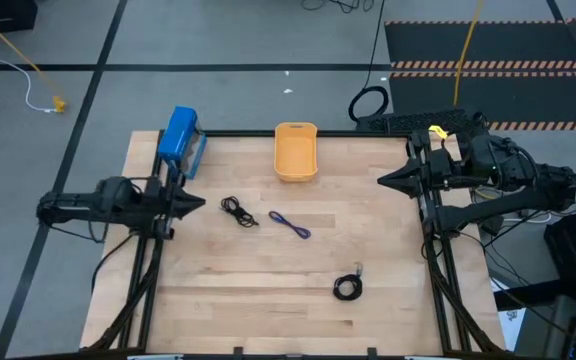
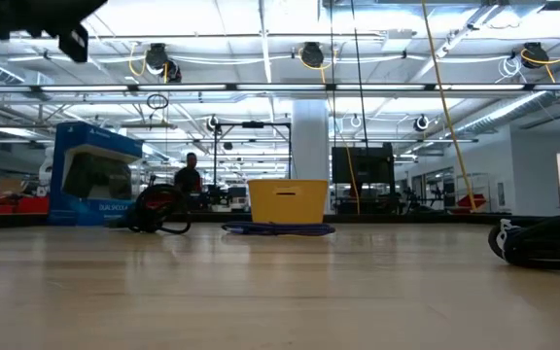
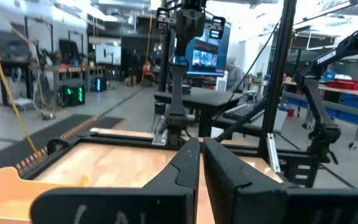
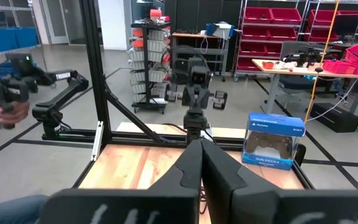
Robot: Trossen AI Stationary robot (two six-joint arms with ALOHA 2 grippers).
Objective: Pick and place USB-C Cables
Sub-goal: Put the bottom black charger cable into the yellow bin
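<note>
Three small cable bundles lie flat on the wooden table. One black bundle (image 1: 237, 211) sits left of the middle, the blue-purple one (image 1: 290, 225) at the middle, the second black one (image 1: 348, 287) nearer the near edge. In the low view they show as a dark bundle (image 2: 159, 212), a blue-purple strip (image 2: 278, 229) and a dark coil (image 2: 544, 242). My left gripper (image 1: 200, 204) hovers shut above the table's left side; its fingers (image 3: 201, 163) touch nothing. My right gripper (image 1: 383, 179) hovers shut over the right side, its fingers (image 4: 201, 163) holding nothing.
An orange tray (image 1: 295, 151) stands at the far edge, middle. A blue game-controller box (image 1: 179, 138) stands at the far left corner. A thick black cord ring (image 1: 369, 103) and a long yellow cord (image 1: 465, 50) lie beyond the table. A person's hand (image 4: 2, 115) shows in the room.
</note>
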